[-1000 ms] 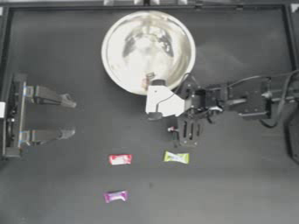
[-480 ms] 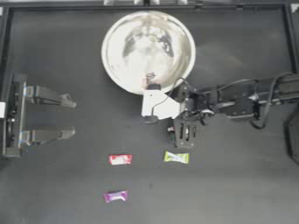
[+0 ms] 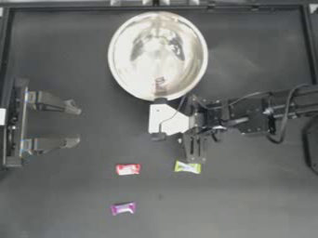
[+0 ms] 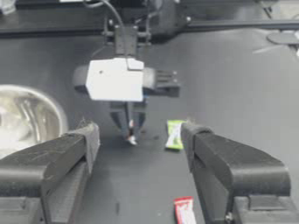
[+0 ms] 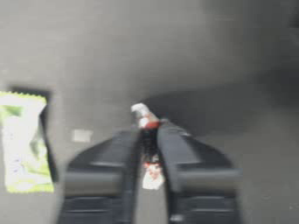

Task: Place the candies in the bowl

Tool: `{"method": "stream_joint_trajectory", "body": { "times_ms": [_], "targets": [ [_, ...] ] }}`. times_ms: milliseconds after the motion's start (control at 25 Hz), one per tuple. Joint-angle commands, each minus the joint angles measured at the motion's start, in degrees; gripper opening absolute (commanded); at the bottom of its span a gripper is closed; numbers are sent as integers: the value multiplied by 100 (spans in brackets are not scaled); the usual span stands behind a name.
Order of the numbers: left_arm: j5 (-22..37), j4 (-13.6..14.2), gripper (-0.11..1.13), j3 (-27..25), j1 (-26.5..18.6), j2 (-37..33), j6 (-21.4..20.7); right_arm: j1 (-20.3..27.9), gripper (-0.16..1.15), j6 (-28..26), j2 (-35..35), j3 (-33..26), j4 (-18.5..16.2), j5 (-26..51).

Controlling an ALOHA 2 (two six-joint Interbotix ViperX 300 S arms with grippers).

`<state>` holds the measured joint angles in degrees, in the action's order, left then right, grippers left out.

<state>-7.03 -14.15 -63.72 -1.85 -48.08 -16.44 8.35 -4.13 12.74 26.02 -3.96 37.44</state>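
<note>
The shiny metal bowl (image 3: 157, 56) stands at the back middle of the table. Just in front of it my right gripper (image 3: 194, 152) points down at the table, shut on a white-and-red twist-wrapped candy (image 5: 143, 114) whose end sticks out past the fingertips. A yellow-green candy (image 3: 188, 167) lies right by those fingertips, and it shows beside the jaws in the right wrist view (image 5: 23, 142). A red candy (image 3: 128, 169) lies to its left and a purple-pink packet (image 3: 123, 208) nearer the front. My left gripper (image 3: 71, 123) is parked open at the left edge.
A small reddish speck (image 3: 160, 86) shows inside the bowl near its front rim; I cannot tell what it is. The right arm's white wrist block (image 3: 166, 119) sits close to the bowl's rim. Dark rails border the table.
The right gripper and its wrist block have shifted a little toward the table's front, closer to the yellow-green candy. The left arm and the loose candies have not moved.
</note>
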Motion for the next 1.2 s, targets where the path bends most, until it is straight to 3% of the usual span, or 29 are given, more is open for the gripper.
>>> {"method": "stream_joint_trajectory", "body": {
  "times_ms": [40,280,640,880,1200],
  "targets": [
    [-18,-9,91,105,0,53,0,26,30,18,-79,-88,-35,62],
    [-18,-9,91,88,0,53,0,-53,30,9,-387,-105,35,44],
    [9,-35,91,79,0,53,0,-44,29,105,-1854,26,35,-800],
    [9,-35,91,88,0,53,0,466,29,123,-2101,-26,-167,-1239],
    [-9,-35,91,97,0,88,0,1415,28,290,-1573,-308,-404,-2013]
  ]
}}
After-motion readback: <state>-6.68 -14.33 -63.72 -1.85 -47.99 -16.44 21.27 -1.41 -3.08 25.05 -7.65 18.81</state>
